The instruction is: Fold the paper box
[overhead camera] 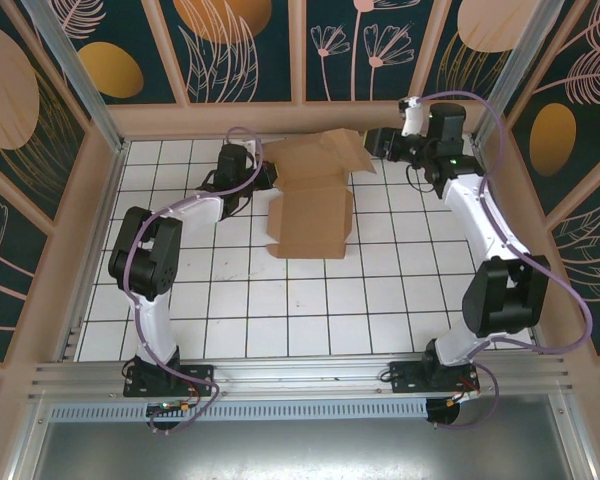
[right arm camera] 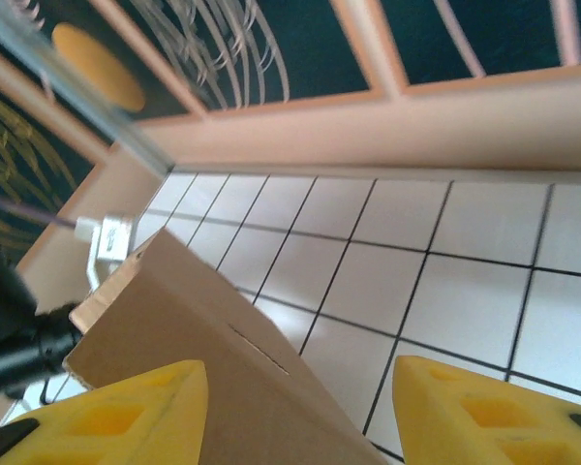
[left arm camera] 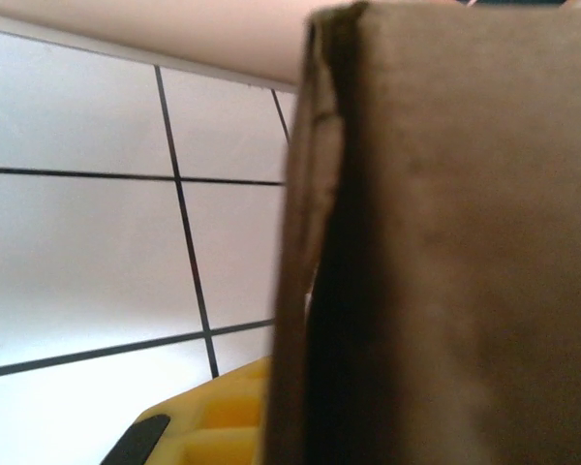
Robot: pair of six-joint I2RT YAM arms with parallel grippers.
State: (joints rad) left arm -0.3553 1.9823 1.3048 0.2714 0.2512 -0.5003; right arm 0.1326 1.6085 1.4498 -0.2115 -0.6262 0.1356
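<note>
White tiled surface (overhead camera: 310, 310) w/ thin black grid lines, boxed in by a peach frame and teal leaf-print panels. Past the arm bases, the paper box (overhead camera: 310, 215) sits mid-surface, toward the far wall. Its near panel lies flat on the tiles. Its far part stands up in creased flaps.

Material: plain brown cardboard, matte and die-cut. The right wrist view shows a sharp fold edge and a thin slot in the paper box (right arm camera: 203, 329).

At the box's far-left corner is the left hand (overhead camera: 268, 172), pressed together and apparently pinching a doubled wall of the paper box (left arm camera: 445, 242). One yellow finger (left arm camera: 208, 426) sits just beside that edge.

At the box's far-right flap is the right hand (overhead camera: 372, 142), spread. In its own view the right hand (right arm camera: 298, 373) has the flap beyond its fingers, passing behind the left one.

Step, as judged: mid-fold, walls and far flaps going up, no closed rectangle yet. Next move prob. needs the right hand to close on or push its flap inward along the crease while the left one steadies the wall. The cardboard looks stiff but springy, so flaps may pop back.
</note>
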